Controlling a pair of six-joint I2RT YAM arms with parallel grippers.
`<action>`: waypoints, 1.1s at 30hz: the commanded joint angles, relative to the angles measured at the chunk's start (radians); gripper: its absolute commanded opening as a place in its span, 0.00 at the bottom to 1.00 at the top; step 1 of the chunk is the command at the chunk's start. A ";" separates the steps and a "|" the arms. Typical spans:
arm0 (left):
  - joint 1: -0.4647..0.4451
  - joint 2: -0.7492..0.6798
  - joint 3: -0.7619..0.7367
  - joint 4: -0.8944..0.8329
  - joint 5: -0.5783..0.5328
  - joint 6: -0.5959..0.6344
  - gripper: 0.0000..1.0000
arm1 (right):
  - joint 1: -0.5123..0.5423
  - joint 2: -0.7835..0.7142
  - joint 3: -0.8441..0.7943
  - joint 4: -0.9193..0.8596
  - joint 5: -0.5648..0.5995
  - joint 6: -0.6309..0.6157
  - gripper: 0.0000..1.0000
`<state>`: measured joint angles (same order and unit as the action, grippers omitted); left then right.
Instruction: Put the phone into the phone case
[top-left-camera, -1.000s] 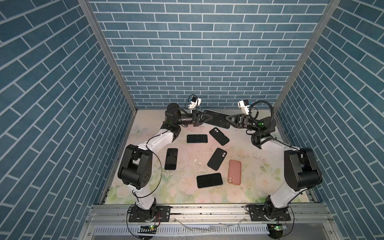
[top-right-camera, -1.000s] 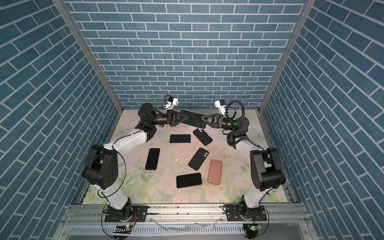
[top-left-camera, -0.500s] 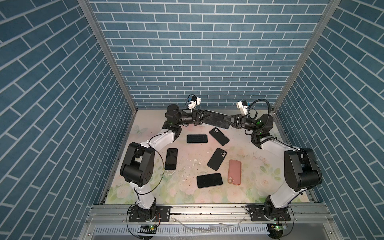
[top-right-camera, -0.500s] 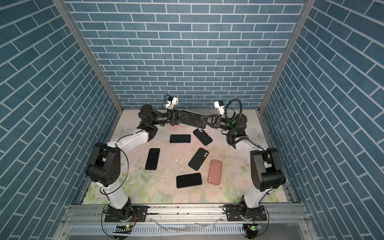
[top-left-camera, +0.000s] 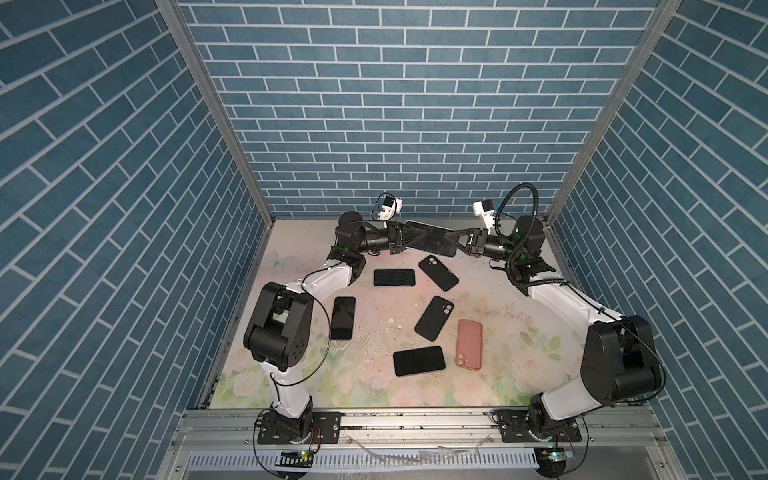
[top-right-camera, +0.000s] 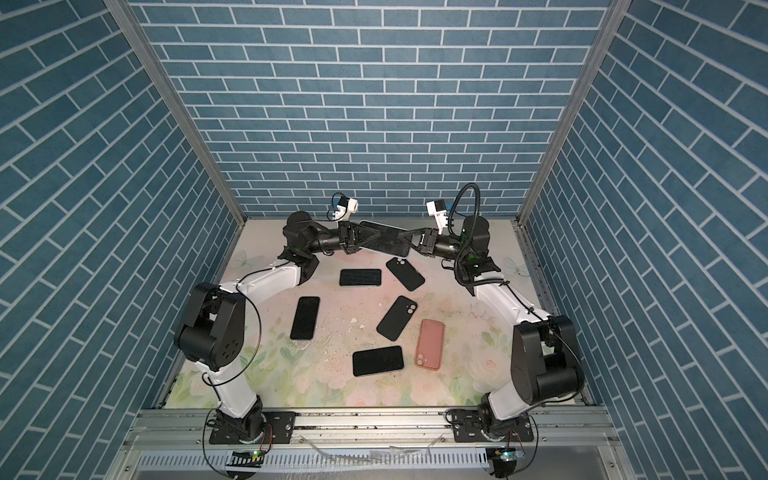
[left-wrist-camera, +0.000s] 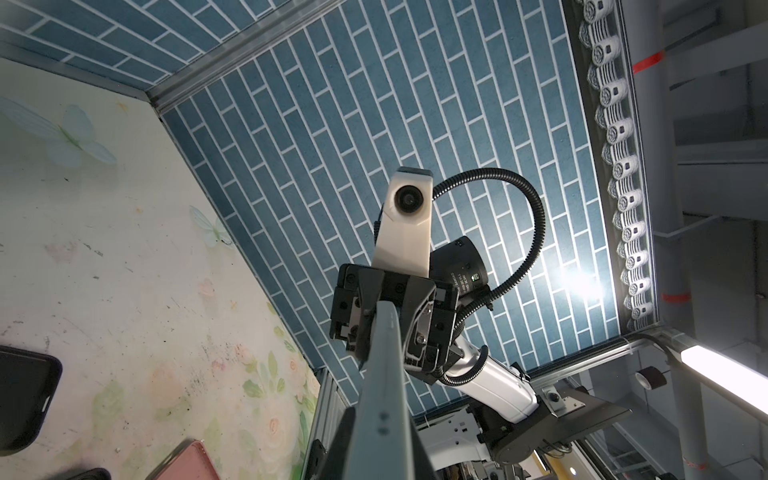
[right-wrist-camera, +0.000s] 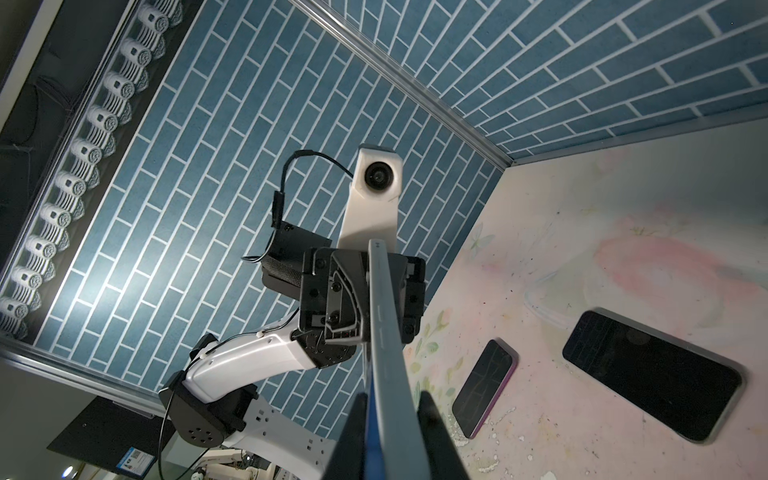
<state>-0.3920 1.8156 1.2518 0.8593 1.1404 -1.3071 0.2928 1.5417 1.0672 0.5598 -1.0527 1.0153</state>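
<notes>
A dark phone (top-left-camera: 432, 240) with a light grey rim hangs flat in the air over the back of the table, seen in both top views (top-right-camera: 384, 241). My left gripper (top-left-camera: 420, 237) is shut on its left end and my right gripper (top-left-camera: 451, 240) is shut on its right end. In the left wrist view the grey edge (left-wrist-camera: 382, 374) runs from my left gripper (left-wrist-camera: 382, 440) to the right gripper (left-wrist-camera: 384, 309). In the right wrist view the edge (right-wrist-camera: 384, 332) sits in my right gripper (right-wrist-camera: 392, 436), with a blue strip beside it. A pink phone case (top-left-camera: 469, 344) lies on the table.
On the floral table (top-left-camera: 519, 332) lie two black cases with camera holes (top-left-camera: 438, 272) (top-left-camera: 434, 318) and three dark phones face up (top-left-camera: 394, 277) (top-left-camera: 343, 318) (top-left-camera: 419, 360). White crumbs are scattered mid-table. Blue brick walls close in three sides.
The phone stays in the air at the same spot between the two grippers. Both arms have shifted only slightly.
</notes>
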 joint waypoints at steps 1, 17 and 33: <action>-0.062 -0.032 -0.002 0.087 0.028 -0.013 0.09 | 0.023 0.039 -0.004 -0.034 0.101 -0.107 0.09; -0.061 -0.028 -0.029 0.109 0.012 -0.021 0.00 | -0.051 0.013 -0.038 0.225 0.020 0.088 0.37; -0.054 -0.029 -0.029 0.110 -0.034 -0.009 0.00 | -0.056 0.000 -0.072 0.132 0.022 0.026 0.38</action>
<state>-0.4522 1.8153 1.2121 0.8936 1.1332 -1.3289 0.2371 1.5513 1.0100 0.7132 -1.0245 1.0832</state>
